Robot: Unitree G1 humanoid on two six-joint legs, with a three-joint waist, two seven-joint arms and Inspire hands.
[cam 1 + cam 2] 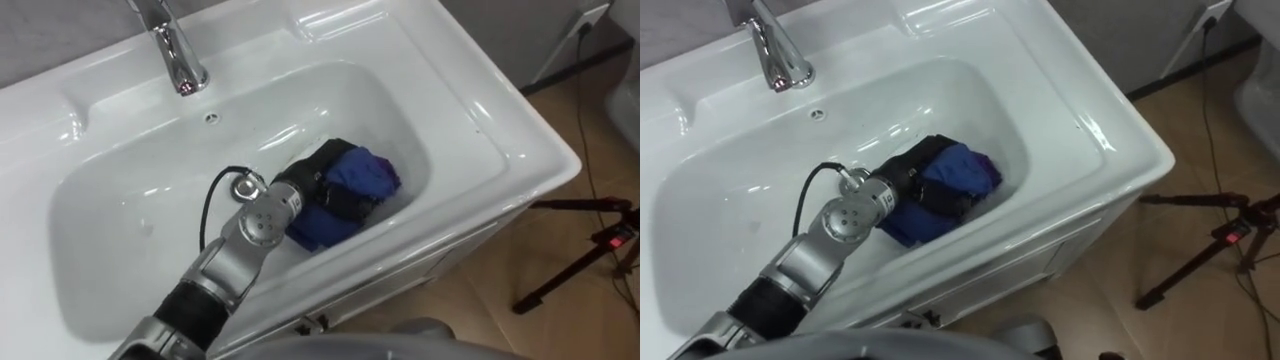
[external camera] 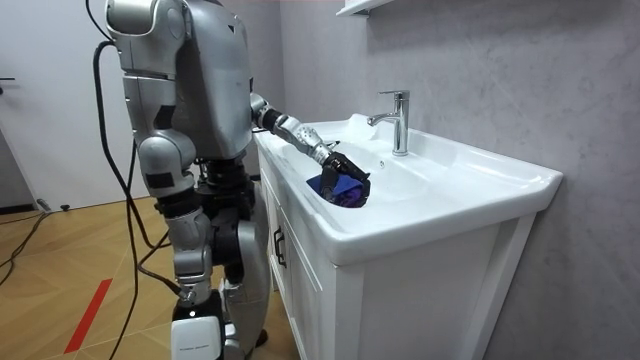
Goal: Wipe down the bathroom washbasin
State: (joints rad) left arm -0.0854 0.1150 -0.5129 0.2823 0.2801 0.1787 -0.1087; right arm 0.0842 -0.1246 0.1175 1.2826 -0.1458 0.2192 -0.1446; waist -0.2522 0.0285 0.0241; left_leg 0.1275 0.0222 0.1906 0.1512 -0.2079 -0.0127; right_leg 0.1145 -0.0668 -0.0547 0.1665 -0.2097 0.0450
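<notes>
no readable text, no labels, brands, numbers or signs legible on the basin (image 1: 500, 150), tap (image 1: 177, 55), cabinet (image 2: 430, 290)

We're seeing bright, even overhead light; white glare streaks the basin (image 1: 300, 130) wall beyond the left hand's fingers (image 1: 345, 203), faint shadow pooling right under them.

The blue cloth (image 1: 362, 172) bunches beneath and beside the left robot hand (image 1: 316, 180), with the dark fingers in view on top of it, and hides the part of the basin (image 1: 130, 200) beneath. In the eye views the top edge cuts off the tap (image 1: 178, 58), and the right edge cuts off the tripod (image 1: 610, 238).
</notes>
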